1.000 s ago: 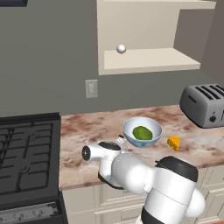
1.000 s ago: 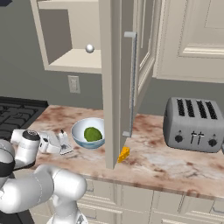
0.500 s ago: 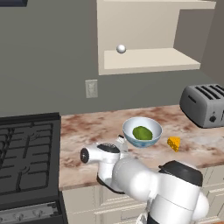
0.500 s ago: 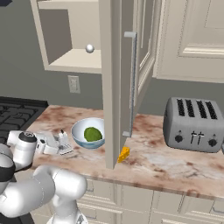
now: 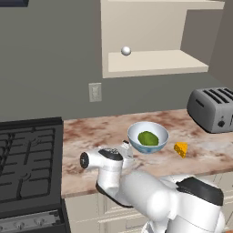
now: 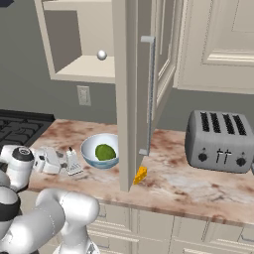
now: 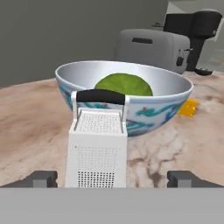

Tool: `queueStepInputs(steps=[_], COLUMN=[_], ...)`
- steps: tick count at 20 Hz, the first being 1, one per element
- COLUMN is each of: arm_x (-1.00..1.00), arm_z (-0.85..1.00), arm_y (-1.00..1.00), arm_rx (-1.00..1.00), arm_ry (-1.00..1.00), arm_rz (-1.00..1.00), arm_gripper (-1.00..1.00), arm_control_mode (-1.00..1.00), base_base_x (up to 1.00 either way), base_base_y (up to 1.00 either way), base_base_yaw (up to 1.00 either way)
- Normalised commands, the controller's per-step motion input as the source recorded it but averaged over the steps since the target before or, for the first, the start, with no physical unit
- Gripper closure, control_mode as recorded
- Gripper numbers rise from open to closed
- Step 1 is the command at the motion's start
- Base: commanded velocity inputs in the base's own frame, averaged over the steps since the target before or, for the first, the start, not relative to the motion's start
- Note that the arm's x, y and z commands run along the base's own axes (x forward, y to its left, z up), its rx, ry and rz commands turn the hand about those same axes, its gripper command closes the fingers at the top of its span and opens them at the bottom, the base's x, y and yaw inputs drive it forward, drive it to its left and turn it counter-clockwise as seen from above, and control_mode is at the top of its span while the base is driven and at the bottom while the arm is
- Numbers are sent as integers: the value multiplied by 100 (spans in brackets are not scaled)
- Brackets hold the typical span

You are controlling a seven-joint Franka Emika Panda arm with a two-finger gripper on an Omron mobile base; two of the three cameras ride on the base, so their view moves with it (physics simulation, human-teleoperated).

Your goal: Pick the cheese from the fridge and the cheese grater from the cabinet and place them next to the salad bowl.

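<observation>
1. Left base view: the salad bowl [image 5: 148, 136] sits on the counter [image 5: 91, 136], the cheese [image 5: 181, 149] just to its right.
2. Right base view: the cheese grater [image 6: 73, 162] stands upright, just left of the bowl.
3. Hand view: the gripper [image 7: 111, 178] has its tips spread wide, apart from the grater, which stands dead ahead between them, long axis vertical.

Both base views high behind arm, angled down, sharing counter [image 5: 91, 132] front edge and salad bowl [image 6: 100, 151]. Hand view low, close behind cheese grater [image 7: 98, 144].
</observation>
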Motion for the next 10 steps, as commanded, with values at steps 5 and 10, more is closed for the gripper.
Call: queueStepInputs(steps=[5,10], arm_x=[-28,-32], arm_z=[34,35], arm_y=[-2,-20], arm_rx=[3,1], arm_ry=[13,5], arm_rz=[0,5], arm_gripper=[-100,-100], arm_control_mode=[-100,-100], base_base_x=[0,0], base_base_y=[0,0], base_base_yaw=[0,0])
